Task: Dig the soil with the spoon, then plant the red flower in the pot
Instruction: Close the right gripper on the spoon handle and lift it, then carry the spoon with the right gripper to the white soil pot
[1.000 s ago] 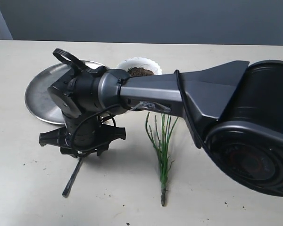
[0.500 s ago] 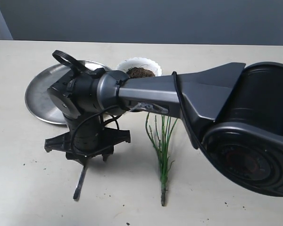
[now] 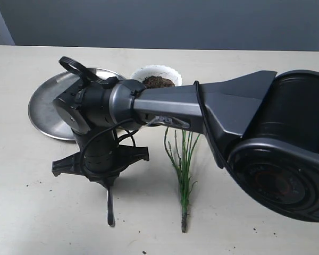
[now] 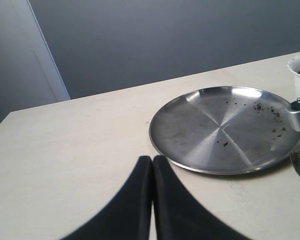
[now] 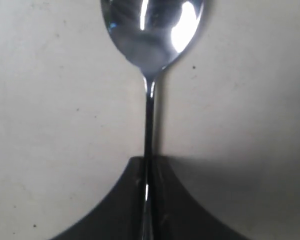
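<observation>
Beige tabletop beneath a grey wall; my right gripper is clamped on the spoon handle, low over the surface, so the digging step is in hand. Soil sits in the pot behind the arm; next I judge the bowl must reach it. Red flower stems lie beside; blooms are hidden. Plate holds crumbs only. My left gripper waits, fingers together, empty.

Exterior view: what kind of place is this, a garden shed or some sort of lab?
Likely a lab test bench, not a shed: a bare pale table against a plain grey wall, with only a steel plate, a small white pot, a spoon and flower stems.
</observation>
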Tool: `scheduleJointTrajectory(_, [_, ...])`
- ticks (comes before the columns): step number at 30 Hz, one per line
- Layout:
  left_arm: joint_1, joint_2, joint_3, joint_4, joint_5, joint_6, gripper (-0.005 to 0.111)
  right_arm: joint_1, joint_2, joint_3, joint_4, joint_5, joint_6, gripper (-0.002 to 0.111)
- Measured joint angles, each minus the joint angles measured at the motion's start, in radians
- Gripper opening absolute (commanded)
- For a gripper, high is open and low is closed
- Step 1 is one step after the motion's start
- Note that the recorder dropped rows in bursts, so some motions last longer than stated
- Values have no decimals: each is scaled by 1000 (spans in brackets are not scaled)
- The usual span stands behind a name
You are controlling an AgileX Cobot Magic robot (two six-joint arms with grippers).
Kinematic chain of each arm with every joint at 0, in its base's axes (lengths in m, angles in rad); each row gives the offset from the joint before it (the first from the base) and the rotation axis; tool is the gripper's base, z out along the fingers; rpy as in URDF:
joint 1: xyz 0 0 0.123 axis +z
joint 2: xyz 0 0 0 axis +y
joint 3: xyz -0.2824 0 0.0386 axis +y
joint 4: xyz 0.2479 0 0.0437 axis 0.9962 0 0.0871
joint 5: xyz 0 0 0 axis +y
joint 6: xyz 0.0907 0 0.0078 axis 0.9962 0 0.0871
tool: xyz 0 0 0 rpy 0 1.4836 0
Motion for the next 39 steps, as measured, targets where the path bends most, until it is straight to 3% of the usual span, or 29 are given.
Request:
scheduleJointTrajectory(17, [0, 0, 0, 0, 0, 0, 0, 0, -127, 4, -134, 119, -284, -1])
scheduleJointTrajectory(23, [0, 0, 0, 0, 0, 0, 0, 0, -231, 4, -377, 121, -451, -1])
scheduleJointTrajectory(31, [0, 0, 0, 0, 0, 0, 0, -4, -300, 4, -922, 127, -722, -1])
scheduleJointTrajectory(39, [0, 0, 0, 0, 0, 0, 0, -51, -275, 4, -1126, 101, -1160, -1])
